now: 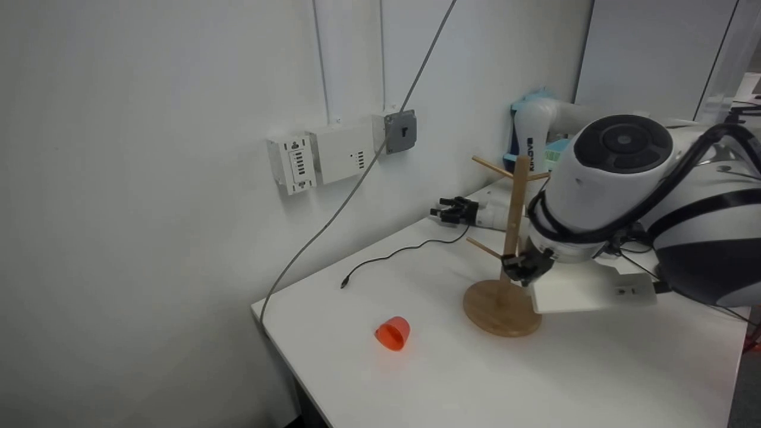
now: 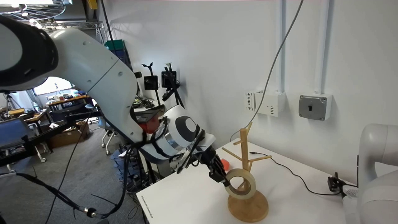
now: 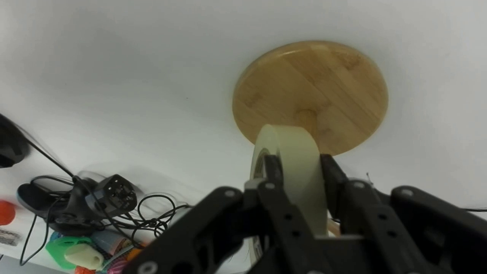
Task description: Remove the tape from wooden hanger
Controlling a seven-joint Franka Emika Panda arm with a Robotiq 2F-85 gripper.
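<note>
The wooden hanger stands upright on the white table, its pole (image 1: 517, 208) and round base (image 2: 248, 210) showing in both exterior views. The tape, a pale ring (image 2: 251, 190), hangs on edge beside the lower pole, above the base. My gripper (image 3: 300, 167) is shut on the tape's rim, with one finger (image 3: 273, 167) on each flat side. Through the ring a peg shows in an exterior view, but I cannot tell whether the tape is around it. Elsewhere the gripper (image 1: 517, 268) hides the tape.
An orange cup (image 1: 393, 333) lies on its side on the table. A second white arm with a black gripper (image 1: 456, 211) rests near the wall, beside a thin black cable (image 1: 410, 246). Black adapters and cables (image 3: 114, 198) and colourful items (image 3: 76, 253) are at the wrist view's lower left.
</note>
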